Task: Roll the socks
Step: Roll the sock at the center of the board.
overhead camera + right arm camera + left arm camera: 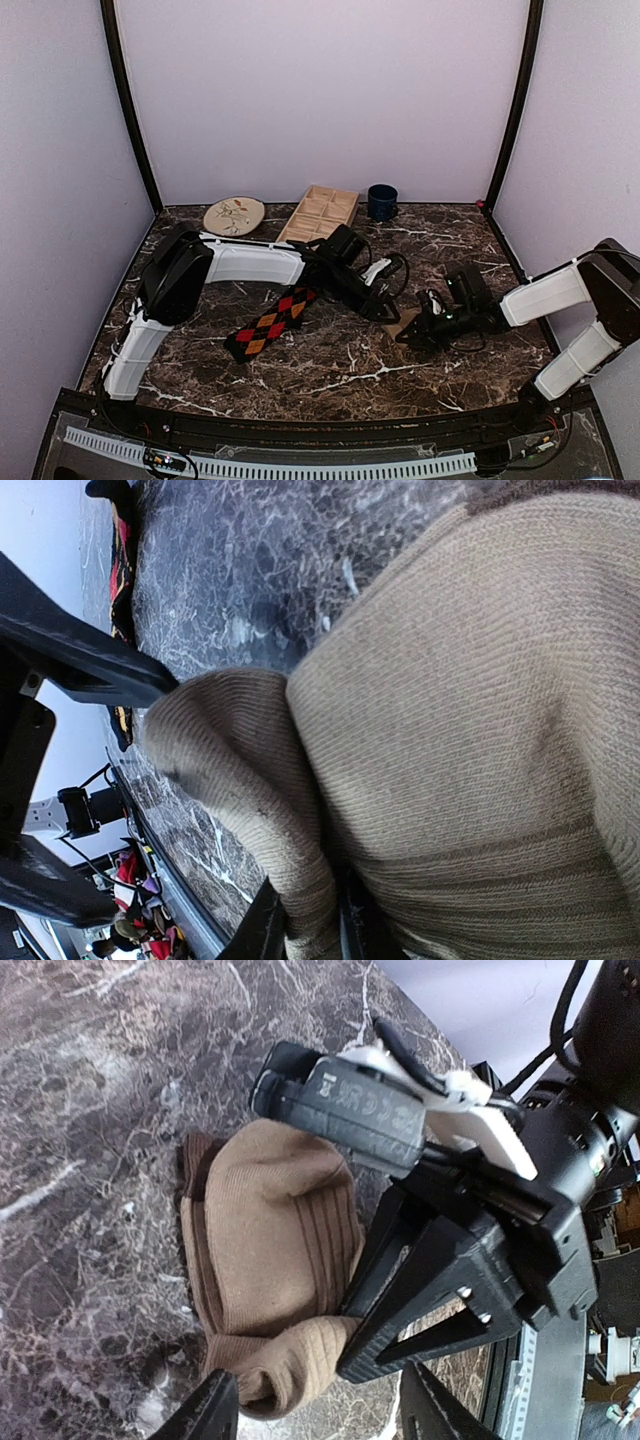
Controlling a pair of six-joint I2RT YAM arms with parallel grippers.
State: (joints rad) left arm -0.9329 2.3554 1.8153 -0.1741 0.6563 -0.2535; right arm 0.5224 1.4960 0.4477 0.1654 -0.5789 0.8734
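Tan sock (270,1230) being bundled while argyle sock (268,322) is lying flat

The marbled surface (330,375) is carrying both. The argyle sock is lying stretched out left of centre, well apart from the work, apparently waiting its turn. The tan sock is sitting right of centre, bunched into a loose, thick fold with one end curling over, so the roll is looking only partly made. The right tool (305,935) is pinching a fold of the tan sock, probably anchoring the bundle so it is not unrolling. The left tool (320,1415) is hovering with its fingers spread either side of the curled end, seemingly positioning to tuck or regrip it.
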